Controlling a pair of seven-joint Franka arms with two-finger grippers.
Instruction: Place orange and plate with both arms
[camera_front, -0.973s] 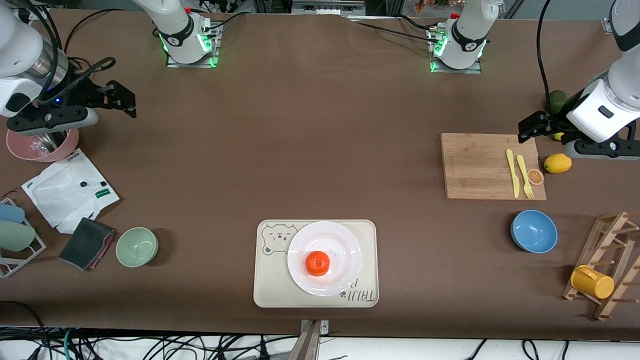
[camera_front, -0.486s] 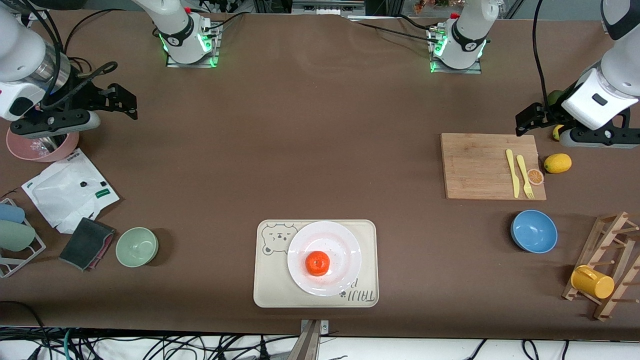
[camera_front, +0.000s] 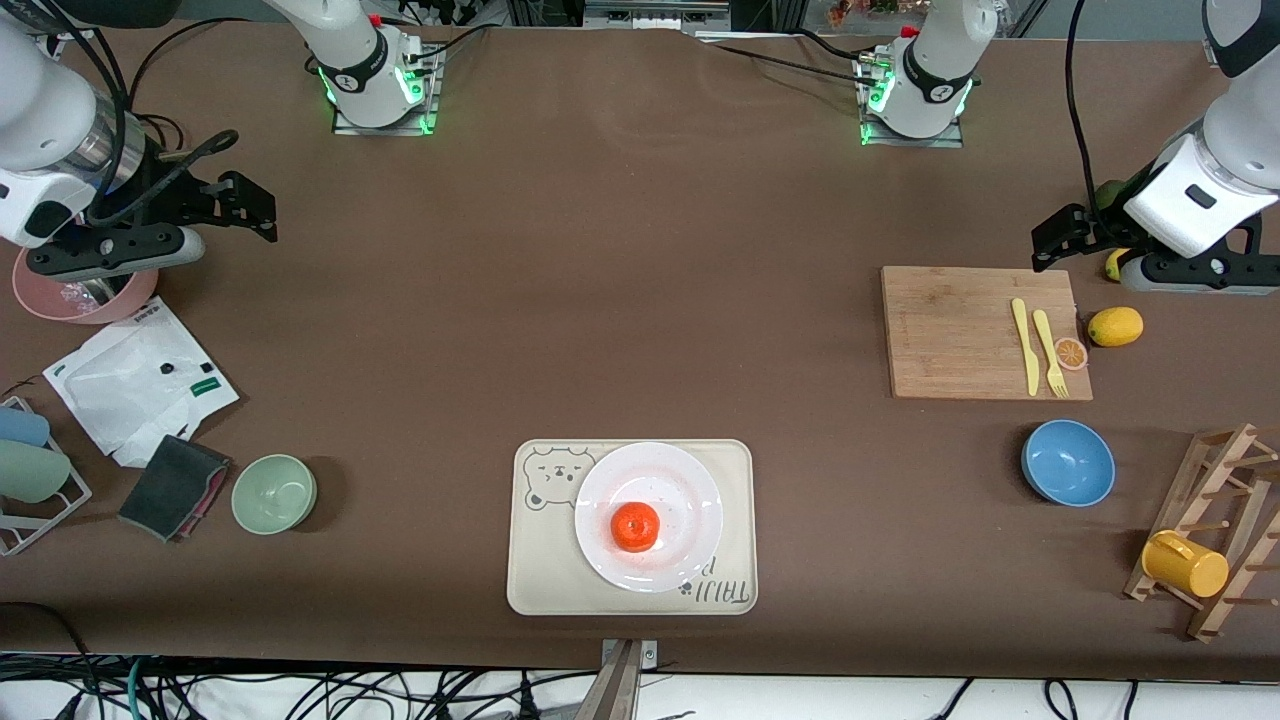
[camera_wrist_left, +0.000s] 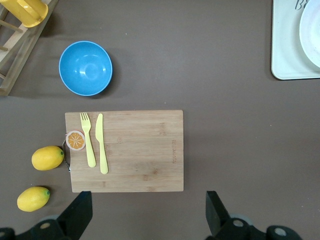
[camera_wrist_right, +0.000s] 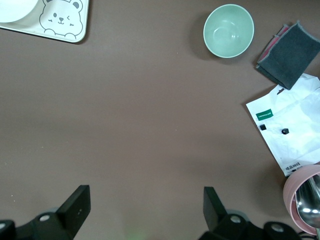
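orange: we saw the orange (camera_front: 635, 527) sitting on the white plate (camera_front: 690, 480), which rested on the bear-print tray (camera_front: 530, 580) at the table edge nearest the front camera.

left gripper: our left gripper (camera_front: 1052, 243) hovered by the cutting board (camera_front: 960, 335), fingers spread, empty.

right gripper: our right gripper (camera_front: 250, 205) hung near the pink bowl (camera_front: 40, 300), also spread, empty.

key relation: plate was well apart from both, roughly midway, neither arm clearly nearer.

change: both grippers had stayed at about the same height as a second earlier; orange and plate hadn't budged.

Matt brown table cover (camera_front: 640, 300), wooden cutting board (camera_front: 960, 330), glossy white plate (camera_front: 690, 490), smooth blue bowl (camera_front: 1068, 462)
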